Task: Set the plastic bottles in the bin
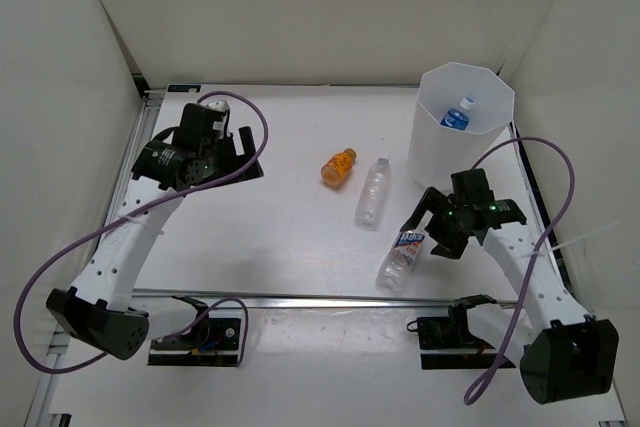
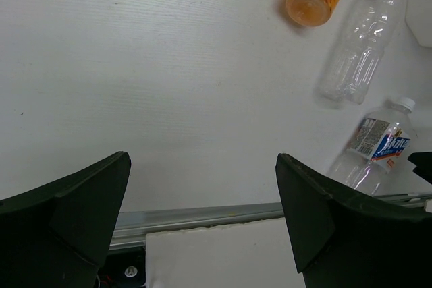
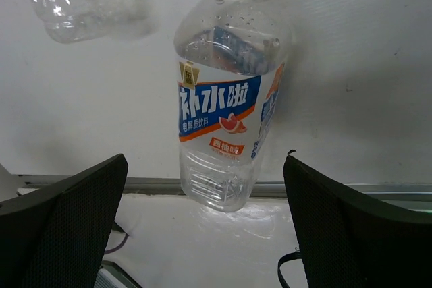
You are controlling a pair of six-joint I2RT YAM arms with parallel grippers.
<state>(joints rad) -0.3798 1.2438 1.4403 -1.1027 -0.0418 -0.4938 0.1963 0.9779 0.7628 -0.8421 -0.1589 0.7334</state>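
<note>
Right gripper (image 1: 432, 225) hung wide open over the labelled bottle (image 3: 226, 112), which lay on the table (image 1: 280, 237) near the bin (image 1: 432, 152) — evidently lined up for a grasp. One blue-labelled bottle (image 1: 458, 115) lay inside the bin; the orange bottle (image 1: 340, 166) and clear bottle (image 1: 373, 190) lay outside. Left gripper (image 2: 202, 166) was open, empty — parked well apart.

Bright, even white light pours down from overhead and the shadows are soft, with just a faint grey smudge beside the orange bottle (image 1: 339, 167). In the overhead view the enclosure walls lean outward toward the edges. Over to the right wrist: the labelled bottle (image 3: 226, 112) reads crisp, print and all, with glossy glare pooling at its base. The fingers (image 3: 61, 220) of the right gripper (image 3: 206, 160) sit dark and slightly soft.
</note>
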